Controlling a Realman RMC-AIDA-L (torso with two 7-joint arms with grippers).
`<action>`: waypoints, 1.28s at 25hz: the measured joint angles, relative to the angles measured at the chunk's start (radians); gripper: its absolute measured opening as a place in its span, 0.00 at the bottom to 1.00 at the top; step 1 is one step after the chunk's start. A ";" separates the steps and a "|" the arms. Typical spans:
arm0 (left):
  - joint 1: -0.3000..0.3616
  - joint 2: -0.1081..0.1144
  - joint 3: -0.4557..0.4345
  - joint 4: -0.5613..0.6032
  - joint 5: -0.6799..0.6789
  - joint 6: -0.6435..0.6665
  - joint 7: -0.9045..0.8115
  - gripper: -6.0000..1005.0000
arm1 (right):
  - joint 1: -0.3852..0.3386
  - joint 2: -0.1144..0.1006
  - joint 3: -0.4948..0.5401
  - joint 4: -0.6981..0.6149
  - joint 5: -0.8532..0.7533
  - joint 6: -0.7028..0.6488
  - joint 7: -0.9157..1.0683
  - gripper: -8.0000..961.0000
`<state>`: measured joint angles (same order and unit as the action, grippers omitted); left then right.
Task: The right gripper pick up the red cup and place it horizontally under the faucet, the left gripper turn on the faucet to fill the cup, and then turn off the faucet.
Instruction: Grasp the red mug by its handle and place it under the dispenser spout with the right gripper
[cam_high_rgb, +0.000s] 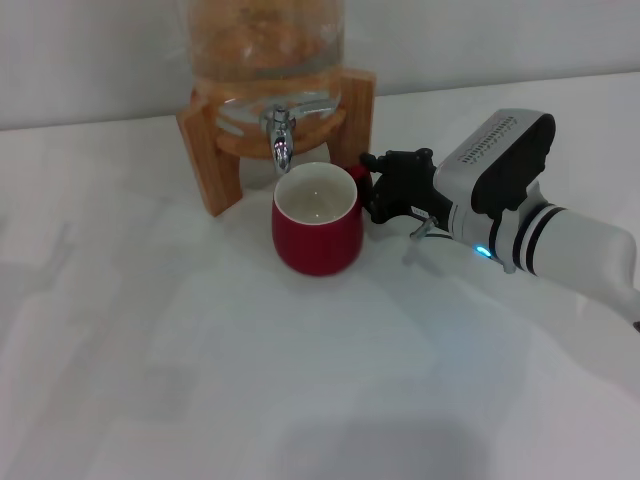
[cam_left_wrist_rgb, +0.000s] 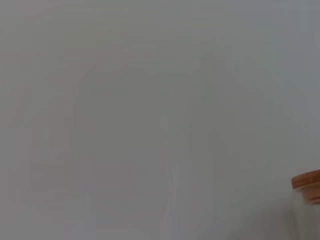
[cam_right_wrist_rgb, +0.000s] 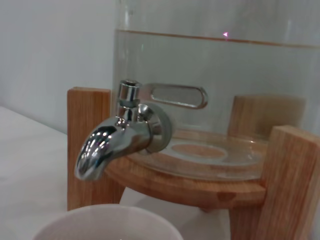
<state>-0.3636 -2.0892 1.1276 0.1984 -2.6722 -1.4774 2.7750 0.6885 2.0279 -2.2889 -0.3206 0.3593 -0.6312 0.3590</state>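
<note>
Right hand (cam_high_rgb: 372, 187) clamped on the red cup (cam_high_rgb: 317, 222) handle; cup upright on table (cam_high_rgb: 200, 380), just beyond the fingertips, beneath faucet (cam_high_rgb: 280, 135); placing nearly done. Next: release; left hand, unseen, turns lever.

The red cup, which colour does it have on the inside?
The red cup is white inside, seen best in the head view, looking down into it.

Red cup (cam_high_rgb: 317, 228) is seen upright at frame centre, white inside, rim just below the spout. Its small handle is turned toward the right gripper (cam_high_rgb: 378, 190), whose black fingers sit at the handle. Chrome faucet (cam_high_rgb: 280, 138), spout turned down, is fixed at upper centre.
</note>
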 joint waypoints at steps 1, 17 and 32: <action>0.000 0.000 0.002 0.000 0.000 0.000 0.000 0.84 | 0.000 0.000 0.000 0.000 0.001 0.002 0.000 0.25; 0.003 -0.002 0.007 0.002 0.000 -0.001 0.000 0.84 | -0.004 0.000 -0.034 -0.031 0.008 0.012 0.009 0.25; -0.001 -0.002 0.007 0.004 0.000 -0.001 0.000 0.84 | -0.001 0.000 -0.028 -0.019 0.011 0.014 0.009 0.26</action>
<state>-0.3647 -2.0908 1.1351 0.2022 -2.6722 -1.4788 2.7750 0.6877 2.0279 -2.3165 -0.3398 0.3698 -0.6171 0.3681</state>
